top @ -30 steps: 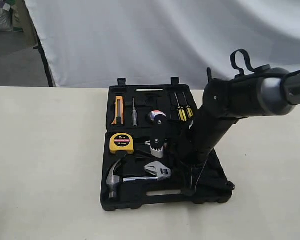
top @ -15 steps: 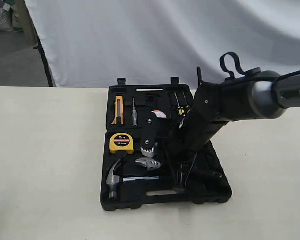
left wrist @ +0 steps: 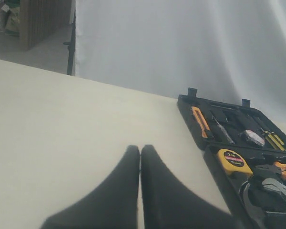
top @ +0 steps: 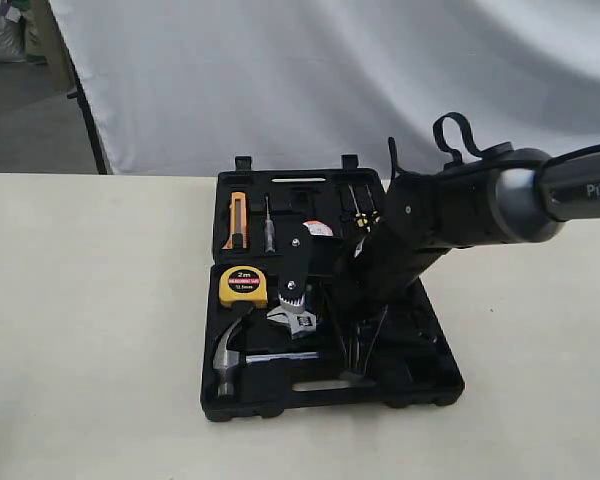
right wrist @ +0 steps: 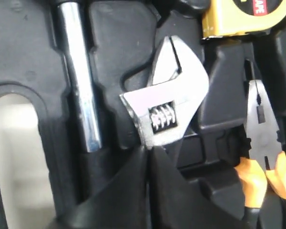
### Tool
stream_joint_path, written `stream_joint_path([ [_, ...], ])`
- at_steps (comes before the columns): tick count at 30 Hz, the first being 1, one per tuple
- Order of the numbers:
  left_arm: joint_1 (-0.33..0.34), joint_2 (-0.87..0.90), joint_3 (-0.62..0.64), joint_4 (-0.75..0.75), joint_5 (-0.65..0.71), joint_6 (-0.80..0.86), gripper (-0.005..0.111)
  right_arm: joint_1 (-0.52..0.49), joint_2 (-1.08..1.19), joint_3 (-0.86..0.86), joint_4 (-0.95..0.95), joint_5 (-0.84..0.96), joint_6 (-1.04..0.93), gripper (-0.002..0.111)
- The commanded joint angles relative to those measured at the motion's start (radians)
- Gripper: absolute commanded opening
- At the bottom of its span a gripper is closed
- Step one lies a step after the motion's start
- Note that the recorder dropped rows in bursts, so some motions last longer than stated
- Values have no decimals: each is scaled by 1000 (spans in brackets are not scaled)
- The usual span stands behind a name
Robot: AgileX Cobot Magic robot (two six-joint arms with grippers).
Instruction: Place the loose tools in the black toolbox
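Steel wrench [right wrist: 169, 102] in toolbox, between hammer shaft [right wrist: 81, 81] and pliers [right wrist: 262, 129]

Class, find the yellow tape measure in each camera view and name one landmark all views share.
Exterior view: tape measure left of centre.
Left wrist view: picture's lower right.
Right wrist view: picture's top right edge, cropped.
Shared landmark: the black toolbox holding it.

The toolbox [top: 430, 375] is black. The tape [top: 243, 287] is yellow. The wrench [right wrist: 167, 107] is shiny silver. The pliers [right wrist: 262, 138] have orange handles. The table [top: 90, 330] is cream.
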Motion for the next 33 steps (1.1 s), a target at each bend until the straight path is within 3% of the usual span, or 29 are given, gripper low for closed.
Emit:
stream_joint_path([
  [1,25,-3,-3,4,-7,-5,1,-3,12,-1,-8,-46,-5,0],
  [33,25,-3,-3,4,-7,-5,1,54,12,-1,59,-91,-12,0],
])
